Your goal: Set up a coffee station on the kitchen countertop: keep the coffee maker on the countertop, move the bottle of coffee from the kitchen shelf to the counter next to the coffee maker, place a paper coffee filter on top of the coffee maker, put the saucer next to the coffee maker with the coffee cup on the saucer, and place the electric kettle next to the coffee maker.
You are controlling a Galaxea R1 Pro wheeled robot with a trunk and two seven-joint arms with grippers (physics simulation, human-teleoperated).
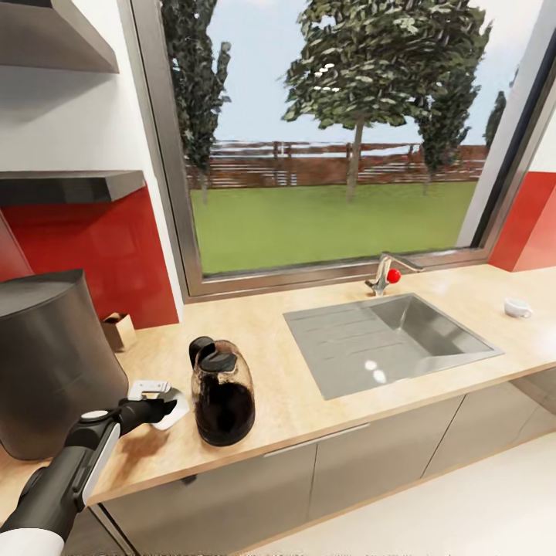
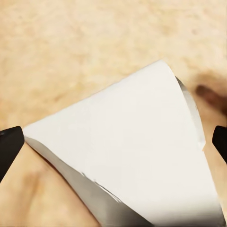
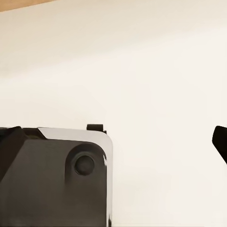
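A white paper coffee filter point(image 2: 127, 156) lies flat on the wooden countertop point(image 1: 309, 401), also seen as a white patch point(image 1: 179, 411) just left of the kettle. My left gripper point(image 1: 160, 401) hovers right over it, open, with its black fingertips point(image 2: 9, 146) on either side of the filter. The dark glass electric kettle point(image 1: 223, 394) stands upright near the front edge. The large dark grey coffee maker point(image 1: 46, 363) stands at the far left. A white coffee cup point(image 1: 517, 307) sits at the far right of the counter. My right gripper point(image 3: 113, 142) is open and holds nothing.
A steel sink point(image 1: 390, 340) with a faucet point(image 1: 384, 274) is set into the counter's middle right. A small brown box point(image 1: 117, 330) stands by the red backsplash. Grey shelves point(image 1: 69, 185) hang above the coffee maker. The right wrist view looks over the pale floor and part of the robot's dark base point(image 3: 52, 179).
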